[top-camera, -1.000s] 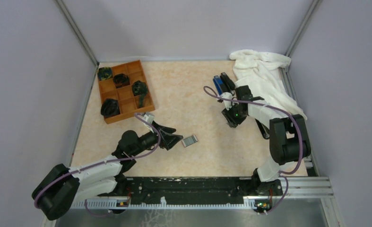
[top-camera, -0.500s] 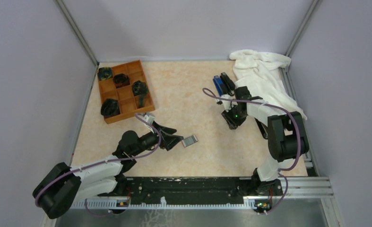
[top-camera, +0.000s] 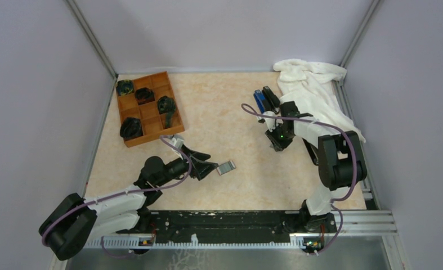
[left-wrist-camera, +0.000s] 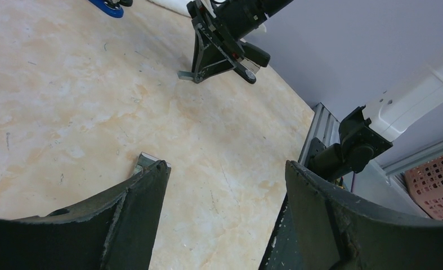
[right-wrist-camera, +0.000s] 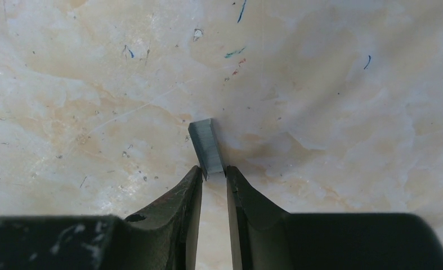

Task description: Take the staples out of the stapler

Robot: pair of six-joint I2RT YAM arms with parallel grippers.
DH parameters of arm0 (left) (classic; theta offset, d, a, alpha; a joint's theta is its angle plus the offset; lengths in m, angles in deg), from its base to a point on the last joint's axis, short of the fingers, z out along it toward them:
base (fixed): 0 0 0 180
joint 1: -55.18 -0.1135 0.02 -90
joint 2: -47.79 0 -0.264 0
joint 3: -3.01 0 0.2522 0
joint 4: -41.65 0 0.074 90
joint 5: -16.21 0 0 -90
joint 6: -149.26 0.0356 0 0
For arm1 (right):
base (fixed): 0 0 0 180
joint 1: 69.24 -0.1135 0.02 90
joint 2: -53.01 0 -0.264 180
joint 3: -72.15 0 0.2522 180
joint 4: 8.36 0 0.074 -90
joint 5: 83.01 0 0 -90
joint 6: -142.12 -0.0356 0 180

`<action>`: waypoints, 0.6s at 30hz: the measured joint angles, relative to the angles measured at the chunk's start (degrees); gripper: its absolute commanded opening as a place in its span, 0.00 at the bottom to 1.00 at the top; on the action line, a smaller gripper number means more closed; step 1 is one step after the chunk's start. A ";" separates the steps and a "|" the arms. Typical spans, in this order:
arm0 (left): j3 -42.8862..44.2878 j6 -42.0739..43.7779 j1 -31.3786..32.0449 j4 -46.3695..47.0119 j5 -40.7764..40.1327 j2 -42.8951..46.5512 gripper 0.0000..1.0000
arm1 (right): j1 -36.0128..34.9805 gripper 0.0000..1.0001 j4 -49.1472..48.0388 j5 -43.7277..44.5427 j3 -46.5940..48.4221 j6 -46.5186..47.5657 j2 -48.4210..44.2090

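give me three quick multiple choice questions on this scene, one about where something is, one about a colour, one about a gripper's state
1. Where does the strip of staples lie?
A. in the wooden tray
B. on the white cloth
C. on the table, its end between the right gripper's fingertips

2. What colour is the second stapler lying beside the black stapler?
A. blue
B. red
C. yellow

3. How is the left gripper?
A. shut on a stapler
B. open, holding nothing
C. shut on the white cloth

Answers:
1 C: the right wrist view shows the strip on the bare tabletop, with a fingertip on either side of its near end.
2 A: the top view shows a blue body right next to the black one.
3 B: the left wrist view shows its fingers far apart, with only table between them.
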State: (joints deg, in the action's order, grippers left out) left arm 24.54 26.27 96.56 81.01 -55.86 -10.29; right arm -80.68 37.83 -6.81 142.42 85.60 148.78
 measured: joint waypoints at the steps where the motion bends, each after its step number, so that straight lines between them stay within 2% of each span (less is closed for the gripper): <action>1: -0.11 -0.02 0.00 0.07 0.20 0.00 0.82 | 0.00 0.21 0.07 0.02 0.20 0.04 0.20; 8: -0.31 -0.50 0.00 1.33 1.22 -0.42 0.82 | 0.02 0.11 0.22 -0.85 0.57 0.59 0.48; 18: -0.28 -2.08 0.00 5.40 3.50 -4.04 0.82 | 0.00 0.08 2.40 -7.30 0.52 0.92 -0.63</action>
State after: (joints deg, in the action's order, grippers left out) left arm 24.26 24.19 96.56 86.41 -52.36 -14.34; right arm -80.68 40.23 -14.11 142.94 86.52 148.14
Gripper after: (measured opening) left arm 0.822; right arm 0.151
